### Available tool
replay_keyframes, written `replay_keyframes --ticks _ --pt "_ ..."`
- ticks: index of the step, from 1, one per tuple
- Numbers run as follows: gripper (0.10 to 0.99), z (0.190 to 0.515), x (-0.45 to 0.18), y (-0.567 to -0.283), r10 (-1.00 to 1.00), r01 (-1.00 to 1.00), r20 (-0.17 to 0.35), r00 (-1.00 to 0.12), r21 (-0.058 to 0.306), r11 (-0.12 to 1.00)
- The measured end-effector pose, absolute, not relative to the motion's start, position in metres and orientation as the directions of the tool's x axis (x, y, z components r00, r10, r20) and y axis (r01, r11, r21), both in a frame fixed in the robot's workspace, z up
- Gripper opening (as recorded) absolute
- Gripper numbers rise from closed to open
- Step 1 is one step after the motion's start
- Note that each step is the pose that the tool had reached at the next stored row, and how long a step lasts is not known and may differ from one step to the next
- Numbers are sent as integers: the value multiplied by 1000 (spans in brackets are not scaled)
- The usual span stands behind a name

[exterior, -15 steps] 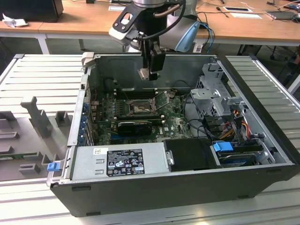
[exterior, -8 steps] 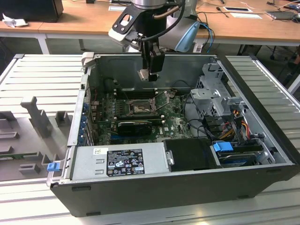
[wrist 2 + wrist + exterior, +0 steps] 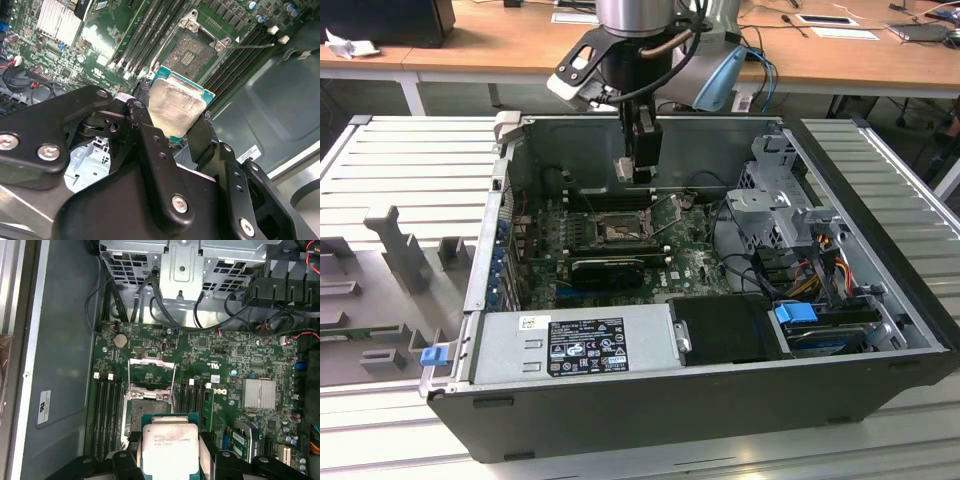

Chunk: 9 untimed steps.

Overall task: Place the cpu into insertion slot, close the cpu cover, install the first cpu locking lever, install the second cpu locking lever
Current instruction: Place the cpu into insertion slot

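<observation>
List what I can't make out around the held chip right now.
Pale silver square cpu: underside hidden in both wrist views; its edges covered by the black gripper.
Dark black-rimmed square insertion slot: partly behind the cpu, first wrist view; its contacts too small, exterior view.

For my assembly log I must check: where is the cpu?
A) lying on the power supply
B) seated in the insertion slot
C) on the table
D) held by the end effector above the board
D: in the second wrist view the end effector grips the cpu, and the insertion slot lies bare.
</observation>
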State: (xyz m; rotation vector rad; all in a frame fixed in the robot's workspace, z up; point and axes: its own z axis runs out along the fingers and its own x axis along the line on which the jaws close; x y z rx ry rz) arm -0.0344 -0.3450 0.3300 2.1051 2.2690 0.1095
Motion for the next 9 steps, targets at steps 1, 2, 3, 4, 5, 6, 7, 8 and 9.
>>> replay_keyframes --ticks 1,2,3,4,5,6,7,8,9 --pt "541 329 -34 -345 997 994 15 -74 82 73" --pt "541 329 -34 -345 997 994 15 -73 82 71" --pt "541 328 -34 -345 997 994 15 -72 82 71" --pt "541 328 -34 -345 997 994 15 -72 82 70" --pt "541 328 -34 -345 997 994 15 -71 82 69" --pt "541 327 -34 -345 997 994 15 -70 82 69" --pt "541 327 -34 -345 997 994 15 -69 82 68" --pt "541 326 -34 -345 998 994 15 -68 82 67" --pt "541 326 -34 -345 998 994 15 -67 82 66"
